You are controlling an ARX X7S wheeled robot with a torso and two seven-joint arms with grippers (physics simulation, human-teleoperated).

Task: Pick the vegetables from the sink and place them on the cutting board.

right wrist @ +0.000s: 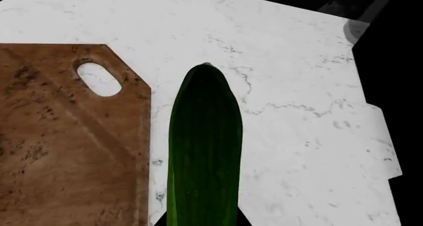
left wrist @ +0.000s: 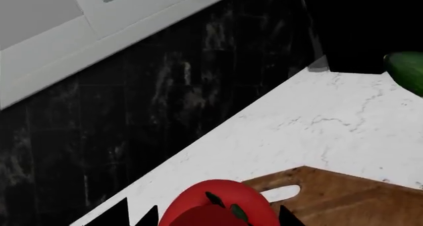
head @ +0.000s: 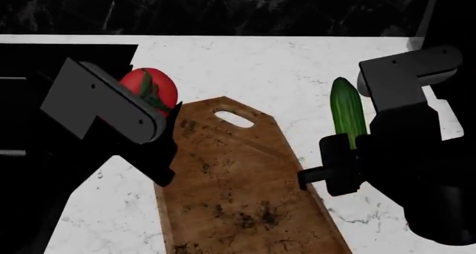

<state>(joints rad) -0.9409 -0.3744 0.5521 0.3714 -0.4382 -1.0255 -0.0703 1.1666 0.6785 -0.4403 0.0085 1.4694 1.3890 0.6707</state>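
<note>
Above the white marbled worktop [head: 282, 64], both vegetables hung in the air beside the cutting board [head: 238, 193], neither yet over it. Left jaws [head: 160, 117] were closed on the tomato [head: 149, 87] off the board's handle-end corner; right jaws [head: 338, 165] clamped the cucumber [head: 347, 112] off the board's right long side. Released from there, the round tomato could roll away across the stone.

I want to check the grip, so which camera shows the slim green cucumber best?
The right wrist view: the slim green cucumber fills the frame lengthwise beside the brown wooden cutting board. The head view shows its upper part above the right claw; the left wrist view catches only one end.
</note>
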